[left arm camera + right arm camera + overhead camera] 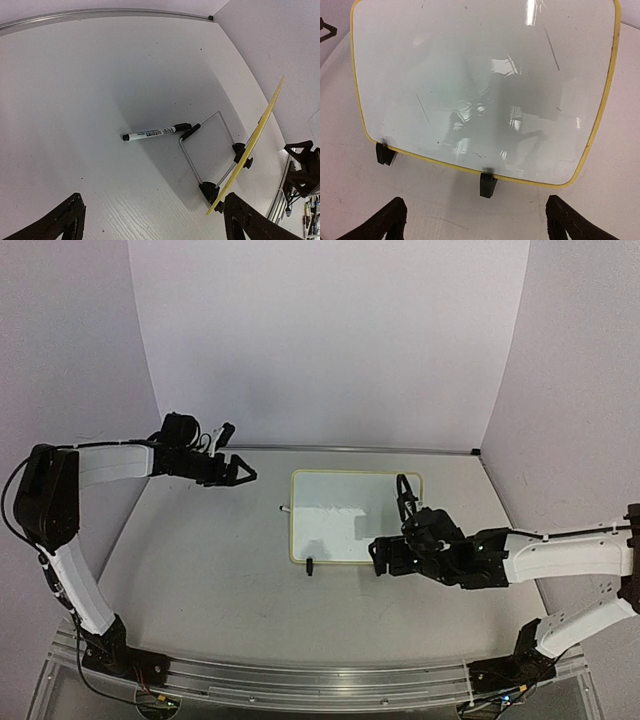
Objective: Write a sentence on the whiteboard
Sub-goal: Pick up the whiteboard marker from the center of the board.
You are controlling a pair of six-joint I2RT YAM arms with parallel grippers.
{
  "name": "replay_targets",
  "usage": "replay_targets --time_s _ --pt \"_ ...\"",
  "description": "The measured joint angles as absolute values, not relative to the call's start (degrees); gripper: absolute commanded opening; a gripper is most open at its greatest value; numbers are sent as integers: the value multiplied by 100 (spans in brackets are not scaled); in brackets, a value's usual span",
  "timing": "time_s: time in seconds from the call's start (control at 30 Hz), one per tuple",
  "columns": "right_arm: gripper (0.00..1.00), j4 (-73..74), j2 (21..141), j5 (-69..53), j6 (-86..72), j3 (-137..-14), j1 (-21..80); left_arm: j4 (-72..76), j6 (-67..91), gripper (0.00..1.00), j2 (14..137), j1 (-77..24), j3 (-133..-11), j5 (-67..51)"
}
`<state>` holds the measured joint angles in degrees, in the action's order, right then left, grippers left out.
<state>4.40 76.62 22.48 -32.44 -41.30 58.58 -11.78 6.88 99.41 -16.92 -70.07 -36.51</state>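
1. Top external view had it: the small glossy white whiteboard with thin pale-yellow rim [335, 525] stood propped right of centre on the flat white table [200, 580], facing my bases. No sentence showed on it that I could read.
2. Both my jaws gaped, empty: left gripper [243, 472] off at the table's back-left, right gripper [475, 199] low, just before the board's face.
3. Handling call: thin, stiff, light and slick-faced, perched on small black clip feet [487, 184] and a bent wire stand [189, 160]. I judged a hard press would skid or tip it. Best held by the rim, never the gloss.
4. Slim white marker pen with black cap [155, 133] lay flat behind the board, cap by the stand. Round, likely to roll, best pinched mid-barrel.
5. Room: open table left and in front. Pale walls [330, 340] closed in behind and right, so little slack there.
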Motion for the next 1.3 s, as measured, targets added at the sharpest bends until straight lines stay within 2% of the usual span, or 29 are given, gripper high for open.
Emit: replay_targets --time_s 0.1,0.2,0.47,0.83,1.3 --pt "93 412 7246 1929 -3069 -4021 5263 -862 435 88 10544 -1780 -7359 -4126" --pt "93 421 7008 1704 -2947 -3938 4783 -718 261 77 11286 -1865 -7937 -4473" --pt "93 442 6853 1301 -2935 -3864 4512 -824 -52 59 12617 -2086 -9136 -4889" --pt "94 450 6914 1095 -3102 -3865 4512 -1109 -280 58 13775 -2378 -10010 -5041" --pt "94 456 7211 1071 -3159 -3868 4512 -1964 -1226 52 13773 -2581 -10092 -4745"
